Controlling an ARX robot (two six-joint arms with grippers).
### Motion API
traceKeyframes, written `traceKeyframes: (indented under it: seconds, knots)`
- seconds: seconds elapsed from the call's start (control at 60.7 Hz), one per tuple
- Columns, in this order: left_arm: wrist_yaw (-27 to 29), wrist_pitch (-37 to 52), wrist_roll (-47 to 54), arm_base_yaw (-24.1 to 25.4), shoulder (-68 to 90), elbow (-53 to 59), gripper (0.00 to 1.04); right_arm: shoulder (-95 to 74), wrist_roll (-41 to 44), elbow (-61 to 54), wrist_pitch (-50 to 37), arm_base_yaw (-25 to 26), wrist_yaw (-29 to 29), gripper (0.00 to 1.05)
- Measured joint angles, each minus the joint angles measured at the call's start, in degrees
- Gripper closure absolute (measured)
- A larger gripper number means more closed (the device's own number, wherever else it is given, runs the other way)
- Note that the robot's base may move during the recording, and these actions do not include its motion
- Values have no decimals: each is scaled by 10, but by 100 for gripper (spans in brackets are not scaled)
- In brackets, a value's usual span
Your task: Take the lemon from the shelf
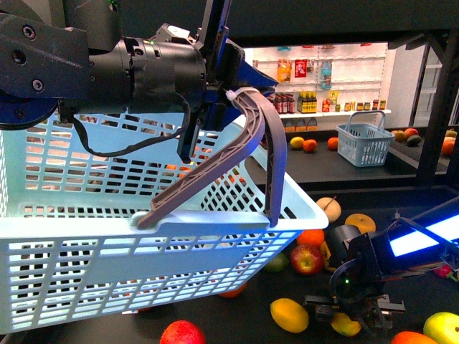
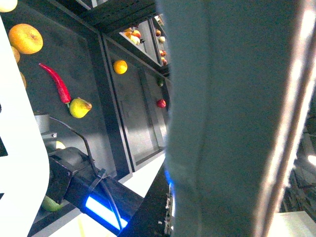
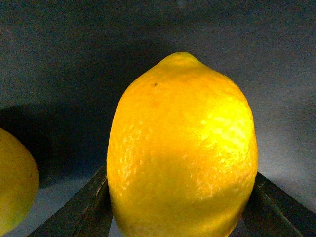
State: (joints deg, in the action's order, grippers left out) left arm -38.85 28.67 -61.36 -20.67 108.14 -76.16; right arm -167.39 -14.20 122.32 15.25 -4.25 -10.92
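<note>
The lemon (image 3: 182, 148) sits squarely between the right gripper's (image 1: 355, 314) jaws. Its long axis runs across their reach, nippled tip pointing to the top of the wrist view. Both dark fingers (image 3: 91, 210) meet its flanks, so the jaws look closed to its width and holding it (whether it has left the surface yet I cannot tell). It lies low on the dark tier of the shelf (image 1: 247, 319), on the robot's right, among loose fruit. A yellow-green fruit (image 3: 15, 182) is just beside it, apart from it.

The right arm is plainly the one nearer the lemon. The left gripper (image 1: 215, 100) is well apart and higher, clamped on the grey handle (image 1: 208, 172) of a pale blue basket (image 1: 86, 236).

I judge the coming move a straight lift clear of the neighbouring fruit. No writing is readable; the labels on the distant store bottles are too small.
</note>
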Motion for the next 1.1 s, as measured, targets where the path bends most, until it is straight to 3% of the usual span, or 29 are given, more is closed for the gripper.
traceKeyframes:
  seconds: [0.231,0.445,0.544,0.84,1.104]
  knots:
    - [0,0,0,0,0,0,99,167,98,-209,-175,36,2,42]
    - [0,0,0,0,0,0,99,402,115,-380,-240,83,98,42]
    - [0,0,0,0,0,0,99,523,90,-448,-230,89,179,43]
    - [0,0,0,0,0,0,99,667,-40,-485,-199,33,343,43]
    - [0,0,0,0,0,0,99,666,-123,-497,-208,-29,367,43]
